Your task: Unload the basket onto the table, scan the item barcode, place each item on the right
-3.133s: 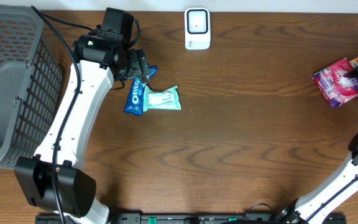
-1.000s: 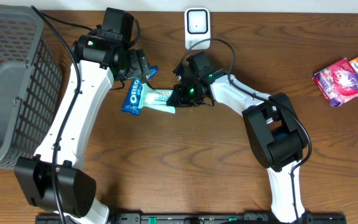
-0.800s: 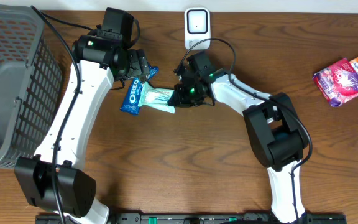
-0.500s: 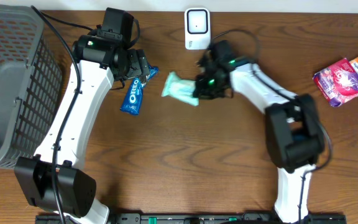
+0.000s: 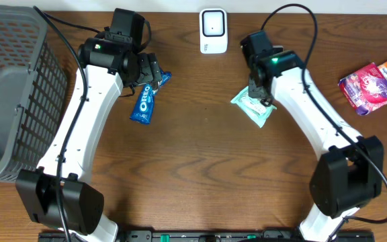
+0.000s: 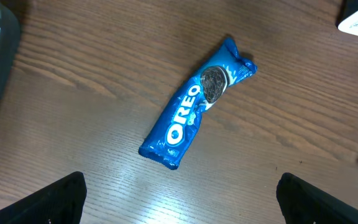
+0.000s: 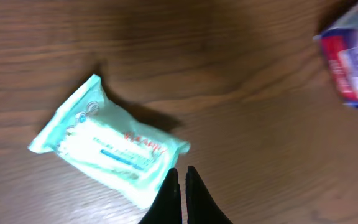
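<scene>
The right gripper (image 7: pixel 181 172) was nearly shut just beside the near corner of a mint-green soft plastic tissue pack (image 7: pixel 107 149), its two dark fingers close together with a narrow gap. The pack lay printed side up and threw a dark shadow on the brown wooden table (image 5: pixel 200 168) just beyond it. From overhead, the pack (image 5: pixel 252 109) sat right of centre, below and to the right of the small white box-shaped scanner (image 5: pixel 213 30) at the table's far edge, near it but not touching.

The left gripper (image 6: pixel 180 182) stood wide open and held nothing. Its fingertips (image 6: pixel 64 196) showed only at the bottom corners of the wrist view. Between and just beyond them, a blue Oreo biscuit wrapper (image 6: pixel 197 102) lay flat on the wood, slanted.

A grey plastic mesh basket (image 5: pixel 9 87) filled the left end of the table. A pink crinkly packet (image 5: pixel 367 87) lay at the far right, well apart from the tissue pack.
</scene>
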`<state>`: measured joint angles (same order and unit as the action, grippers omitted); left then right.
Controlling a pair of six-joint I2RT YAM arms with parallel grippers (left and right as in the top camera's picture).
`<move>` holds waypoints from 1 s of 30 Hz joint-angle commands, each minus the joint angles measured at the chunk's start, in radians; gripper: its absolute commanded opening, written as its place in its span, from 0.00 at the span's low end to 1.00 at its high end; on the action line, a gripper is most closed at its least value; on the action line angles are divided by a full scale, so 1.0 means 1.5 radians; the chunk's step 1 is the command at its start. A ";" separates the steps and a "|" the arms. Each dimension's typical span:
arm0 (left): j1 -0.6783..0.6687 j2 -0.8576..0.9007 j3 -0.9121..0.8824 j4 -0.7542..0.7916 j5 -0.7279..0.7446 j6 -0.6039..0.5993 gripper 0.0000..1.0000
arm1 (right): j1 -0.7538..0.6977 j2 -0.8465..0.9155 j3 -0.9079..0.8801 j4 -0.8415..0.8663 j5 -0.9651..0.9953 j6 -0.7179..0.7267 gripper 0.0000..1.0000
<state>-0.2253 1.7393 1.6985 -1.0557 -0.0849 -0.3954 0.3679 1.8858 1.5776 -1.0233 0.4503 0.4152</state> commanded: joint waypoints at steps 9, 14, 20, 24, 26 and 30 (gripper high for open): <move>0.001 0.004 0.004 -0.004 -0.006 0.001 0.98 | 0.010 0.091 -0.019 0.062 -0.086 -0.032 0.61; 0.001 0.004 0.004 -0.004 -0.006 0.001 0.98 | -0.009 0.112 -0.019 0.087 -0.153 -0.096 0.81; 0.001 0.004 0.004 -0.004 -0.006 0.001 0.98 | -0.103 0.112 -0.019 0.107 -0.374 -0.187 0.74; 0.001 0.004 0.004 -0.004 -0.006 0.001 0.98 | -0.185 0.113 -0.019 0.104 -0.586 -0.318 0.74; 0.001 0.004 0.004 -0.004 -0.006 0.001 0.98 | -0.220 0.113 -0.020 0.096 -0.660 -0.367 0.70; 0.001 0.004 0.004 -0.004 -0.006 0.001 0.98 | -0.264 0.119 -0.021 0.093 -0.676 -0.376 0.56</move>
<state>-0.2253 1.7393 1.6985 -1.0557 -0.0849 -0.3954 -0.0051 2.0544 1.5543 -0.8803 -0.4107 -0.0536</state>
